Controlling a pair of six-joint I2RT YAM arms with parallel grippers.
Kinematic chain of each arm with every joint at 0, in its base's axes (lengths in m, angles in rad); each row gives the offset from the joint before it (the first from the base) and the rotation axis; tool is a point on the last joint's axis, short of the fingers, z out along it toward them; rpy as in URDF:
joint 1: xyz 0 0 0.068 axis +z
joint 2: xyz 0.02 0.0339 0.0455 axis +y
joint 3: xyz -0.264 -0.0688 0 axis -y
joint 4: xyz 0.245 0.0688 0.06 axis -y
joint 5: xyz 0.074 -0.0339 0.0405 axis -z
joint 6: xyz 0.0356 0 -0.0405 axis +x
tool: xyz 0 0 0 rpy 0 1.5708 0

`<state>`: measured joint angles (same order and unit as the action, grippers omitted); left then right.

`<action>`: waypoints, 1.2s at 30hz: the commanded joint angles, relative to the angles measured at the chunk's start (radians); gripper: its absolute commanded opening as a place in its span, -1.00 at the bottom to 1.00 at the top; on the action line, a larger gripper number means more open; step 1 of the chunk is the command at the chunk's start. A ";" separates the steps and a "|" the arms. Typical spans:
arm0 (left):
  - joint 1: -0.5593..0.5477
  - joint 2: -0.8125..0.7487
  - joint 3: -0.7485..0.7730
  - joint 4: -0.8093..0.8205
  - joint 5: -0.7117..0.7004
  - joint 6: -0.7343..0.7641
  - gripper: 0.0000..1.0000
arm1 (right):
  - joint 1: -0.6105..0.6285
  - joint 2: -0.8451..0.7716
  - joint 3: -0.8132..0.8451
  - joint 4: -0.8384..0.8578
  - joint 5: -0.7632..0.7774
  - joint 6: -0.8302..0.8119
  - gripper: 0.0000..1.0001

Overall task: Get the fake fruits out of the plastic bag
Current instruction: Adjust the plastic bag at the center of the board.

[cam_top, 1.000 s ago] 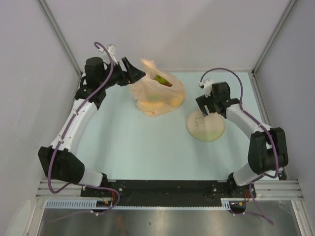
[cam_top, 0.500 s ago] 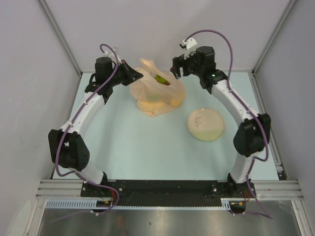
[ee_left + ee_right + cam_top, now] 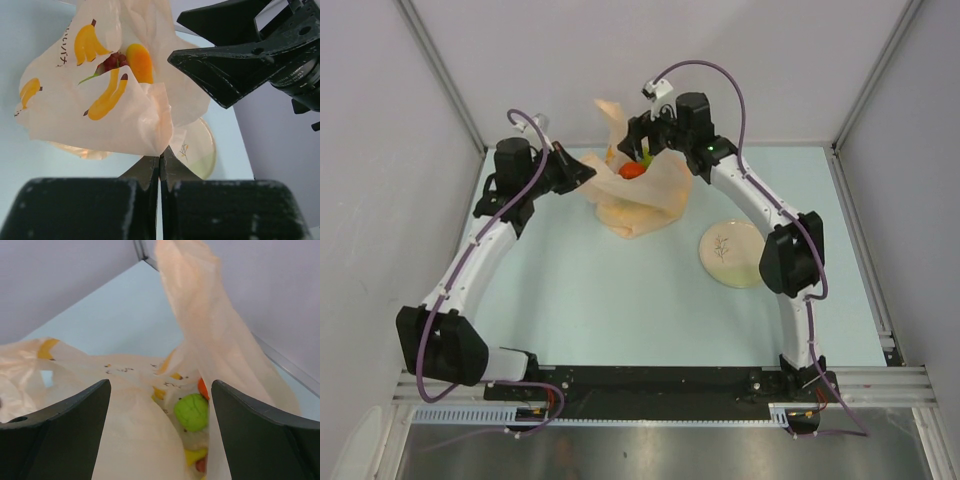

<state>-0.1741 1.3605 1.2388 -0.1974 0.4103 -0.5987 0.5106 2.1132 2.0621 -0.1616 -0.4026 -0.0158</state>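
left end effector (image 3: 160, 166): pinched tight on the bag (image 3: 65, 122) edge
right end effector (image 3: 160, 390): spread wide, over the bag mouth
green apple (image 3: 191, 411): inside the bag

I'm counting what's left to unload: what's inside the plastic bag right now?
Through the mouth of the plastic bag show a green apple, an orange fruit, a yellow piece and a bit of red. Anything deeper is covered by the crinkled film, so no full count.
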 commanded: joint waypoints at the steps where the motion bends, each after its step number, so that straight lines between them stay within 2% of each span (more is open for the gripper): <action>1: 0.004 -0.032 -0.028 0.010 -0.004 0.043 -1.00 | 0.022 -0.074 0.020 0.076 -0.088 0.071 0.75; 4: 0.004 -0.037 -0.032 0.010 0.007 0.050 -0.99 | 0.068 -0.070 0.033 0.057 -0.013 -0.011 0.77; 8: 0.004 -0.055 -0.042 -0.010 0.010 0.072 -1.00 | 0.131 -0.050 0.021 0.106 0.319 -0.127 0.79; 14: 0.004 -0.078 -0.059 -0.028 0.008 0.103 -0.99 | 0.143 0.022 0.058 0.151 0.401 -0.187 0.81; 20: 0.004 -0.097 -0.075 -0.045 -0.004 0.132 -0.99 | 0.120 0.096 0.087 0.270 0.533 -0.205 0.82; 24: 0.004 -0.100 -0.082 -0.054 -0.002 0.157 -0.99 | 0.091 0.169 0.183 0.283 0.501 -0.211 0.74; 25: 0.004 -0.098 -0.084 -0.054 -0.001 0.163 -1.00 | 0.085 0.201 0.205 0.280 0.481 -0.213 0.66; 26: 0.004 -0.095 -0.082 -0.047 0.005 0.166 -0.99 | 0.075 0.217 0.226 0.272 0.431 -0.213 0.33; 28: 0.004 -0.077 -0.073 -0.028 0.012 0.195 -0.99 | 0.051 0.270 0.312 0.263 0.413 -0.190 -0.11; 29: 0.004 -0.060 -0.064 0.011 0.010 0.206 -0.99 | 0.043 0.289 0.350 0.264 0.413 -0.184 -0.83; 30: 0.004 -0.041 -0.026 0.038 0.005 0.220 -1.00 | 0.028 0.306 0.401 0.286 0.427 -0.178 -1.00; 32: 0.004 0.078 0.071 0.082 0.002 0.282 -1.00 | 0.013 0.369 0.464 0.362 0.429 -0.208 -1.00; 33: 0.002 0.131 0.232 0.073 0.008 0.302 -1.00 | 0.005 0.395 0.552 0.391 0.423 -0.229 -1.00; 34: 0.004 0.270 0.340 0.053 0.016 0.336 -1.00 | -0.004 0.425 0.588 0.427 0.427 -0.251 -1.00; 35: 0.008 0.331 0.578 -0.004 0.033 0.342 -1.00 | -0.009 0.467 0.621 0.512 0.433 -0.307 -1.00; 36: 0.016 0.388 0.673 -0.008 0.069 0.336 -1.00 | -0.012 0.481 0.653 0.548 0.418 -0.337 -1.00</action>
<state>-0.1741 1.5322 1.4475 -0.2481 0.4202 -0.3527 0.5198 2.5294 2.5546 0.1310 0.0330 -0.2401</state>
